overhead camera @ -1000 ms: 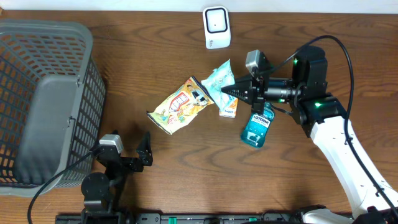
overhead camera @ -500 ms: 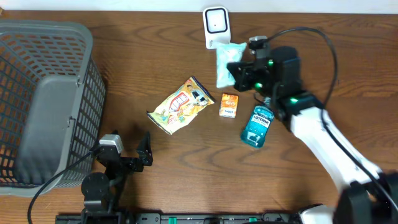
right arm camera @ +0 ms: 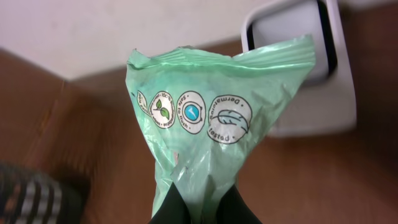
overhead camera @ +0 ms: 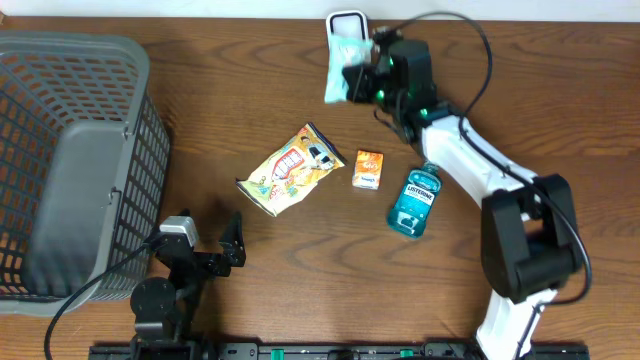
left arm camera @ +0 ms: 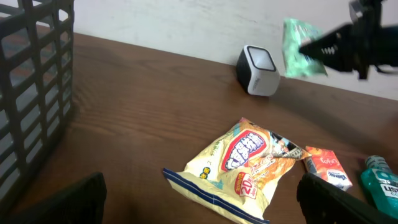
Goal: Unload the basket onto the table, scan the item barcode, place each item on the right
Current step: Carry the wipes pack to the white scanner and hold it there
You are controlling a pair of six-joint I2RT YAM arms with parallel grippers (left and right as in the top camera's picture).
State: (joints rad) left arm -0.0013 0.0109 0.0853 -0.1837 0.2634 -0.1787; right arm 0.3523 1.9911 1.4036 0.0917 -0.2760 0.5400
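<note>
Here's your count: two arms, one basket (overhead camera: 70,160), one scanner (overhead camera: 347,18), four items. Right gripper (overhead camera: 356,80) is up at the far edge of the table, jaws pinched tight on the green packet (overhead camera: 338,68), and that packet hangs right in front of the white scanner. From the right wrist you see the two dark fingers (right arm camera: 171,211) clamping the packet's (right arm camera: 211,124) narrow end, its round printed icons facing the camera, the scanner (right arm camera: 329,99) just behind it.

The other three items lie on the table: one yellow snack bag (overhead camera: 292,168) in the middle, one small orange box (overhead camera: 368,168) just beside it, one blue mouthwash bottle (overhead camera: 414,202) near the box. Left gripper (overhead camera: 208,255) sits low at the near edge, jaws spread wide, holding nothing.

Now the trouble spots. You can't see a barcode on the packet from any view. The packet covers much of the scanner from overhead. On the left wrist the bottle (left arm camera: 382,180) is cut off by the frame edge, and only a corner of the basket (left arm camera: 31,74) shows. The right wrist picture is blurred along its lower left.
</note>
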